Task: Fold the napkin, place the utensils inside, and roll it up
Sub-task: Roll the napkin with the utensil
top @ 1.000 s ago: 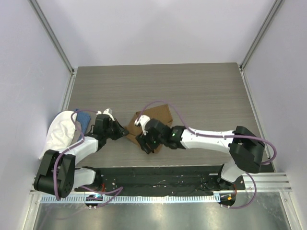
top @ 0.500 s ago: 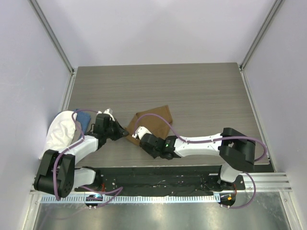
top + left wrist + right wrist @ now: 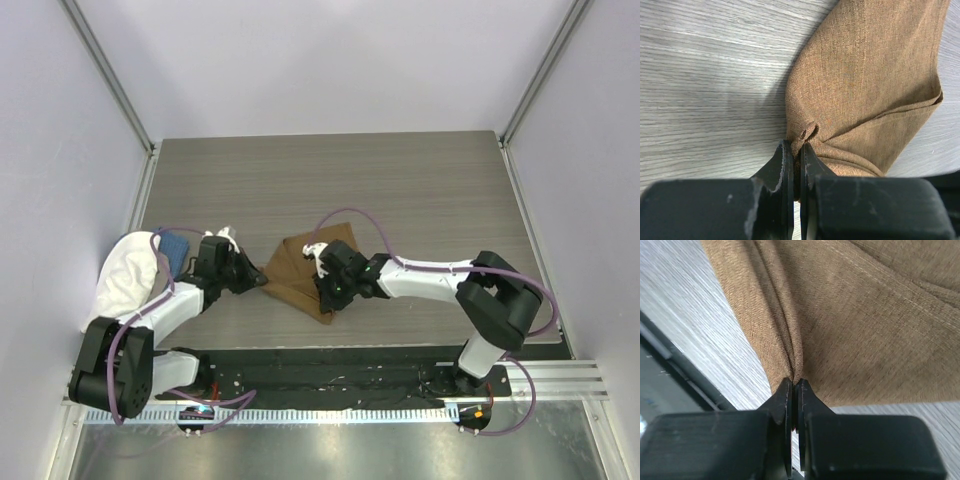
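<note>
The napkin [image 3: 296, 266] lay partly folded on the table [image 3: 420, 190] between the arms. No spoon was seen, so loading and rolling were judged undone. The left gripper [image 3: 796, 149] and right gripper [image 3: 792, 384] were each clamped on a napkin edge. These pinches were shown clearly only by the wrist views.

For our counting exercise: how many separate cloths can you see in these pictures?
3: the tan napkin near the table's centre, the blue cloth and the white cloth at the left edge. More may lie hidden under the arms.
</note>
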`<state>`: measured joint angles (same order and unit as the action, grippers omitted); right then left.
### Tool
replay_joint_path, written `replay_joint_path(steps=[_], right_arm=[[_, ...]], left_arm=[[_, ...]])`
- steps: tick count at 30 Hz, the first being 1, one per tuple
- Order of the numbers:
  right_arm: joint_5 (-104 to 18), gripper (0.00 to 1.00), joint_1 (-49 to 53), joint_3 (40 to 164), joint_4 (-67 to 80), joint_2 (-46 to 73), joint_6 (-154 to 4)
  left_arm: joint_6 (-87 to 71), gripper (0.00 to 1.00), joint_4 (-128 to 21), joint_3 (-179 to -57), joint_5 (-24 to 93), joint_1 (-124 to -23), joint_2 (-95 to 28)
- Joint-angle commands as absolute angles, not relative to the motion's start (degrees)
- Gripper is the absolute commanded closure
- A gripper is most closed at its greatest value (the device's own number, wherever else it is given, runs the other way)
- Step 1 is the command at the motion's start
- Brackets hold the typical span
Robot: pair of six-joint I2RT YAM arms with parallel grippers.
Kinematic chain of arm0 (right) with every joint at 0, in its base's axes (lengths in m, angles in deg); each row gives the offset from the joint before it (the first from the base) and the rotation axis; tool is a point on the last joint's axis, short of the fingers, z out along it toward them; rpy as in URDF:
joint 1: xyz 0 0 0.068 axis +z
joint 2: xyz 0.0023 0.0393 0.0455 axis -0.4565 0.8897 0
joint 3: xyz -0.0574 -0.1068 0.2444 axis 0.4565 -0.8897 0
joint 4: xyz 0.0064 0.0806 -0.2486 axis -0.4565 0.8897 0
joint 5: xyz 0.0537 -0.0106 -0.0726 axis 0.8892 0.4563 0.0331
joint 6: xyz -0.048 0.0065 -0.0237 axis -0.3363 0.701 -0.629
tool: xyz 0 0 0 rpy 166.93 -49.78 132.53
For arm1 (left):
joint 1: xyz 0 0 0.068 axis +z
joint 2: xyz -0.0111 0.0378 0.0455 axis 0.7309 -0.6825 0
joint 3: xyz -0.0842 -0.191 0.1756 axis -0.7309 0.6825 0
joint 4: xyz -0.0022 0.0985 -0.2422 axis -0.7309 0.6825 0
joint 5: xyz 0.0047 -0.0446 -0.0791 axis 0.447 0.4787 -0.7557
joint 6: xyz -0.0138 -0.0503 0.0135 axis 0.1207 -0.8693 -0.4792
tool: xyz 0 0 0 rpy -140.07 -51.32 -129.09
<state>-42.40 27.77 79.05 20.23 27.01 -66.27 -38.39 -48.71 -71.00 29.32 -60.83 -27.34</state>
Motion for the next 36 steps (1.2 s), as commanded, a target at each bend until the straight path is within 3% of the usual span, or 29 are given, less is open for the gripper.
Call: replay_joint_path(steps=[1,7,10,11,14,17,23,36], right_arm=[[-29.2,0.99,24.4,76.0,21.5,30.6,-64.7],[-31.6,0.98,24.3,75.9,21.8,31.8,-65.4],[-33.3,0.83,24.3,78.5,24.8,29.3,-66.2],[-34.8,0.71,24.4,79.3,26.7,28.5,-66.5],[-38.2,0.55,25.4,82.2,29.4,24.2,-67.6],[-41.3,0.50,28.0,85.0,30.4,20.3,-68.1],[-42.2,0.50,32.2,89.3,30.3,20.4,-67.6],[-34.7,0.76,31.3,82.6,28.0,24.0,-64.1]], left_arm=[[-35.3,1.00,-46.6,-72.9,31.5,-60.7,-27.3],[-34.9,1.00,-46.1,-73.3,31.2,-60.7,-28.0],[-34.9,1.00,-45.7,-73.8,30.7,-60.7,-29.0],[-34.9,1.00,-45.2,-74.0,30.7,-60.7,-29.3],[-34.8,1.00,-44.8,-74.3,30.7,-60.8,-29.7],[-34.7,1.00,-44.7,-74.5,30.8,-60.8,-29.8],[-34.8,1.00,-44.4,-74.7,30.8,-61.0,-29.9],[-34.7,1.00,-43.6,-75.0,31.2,-60.9,-30.4]])
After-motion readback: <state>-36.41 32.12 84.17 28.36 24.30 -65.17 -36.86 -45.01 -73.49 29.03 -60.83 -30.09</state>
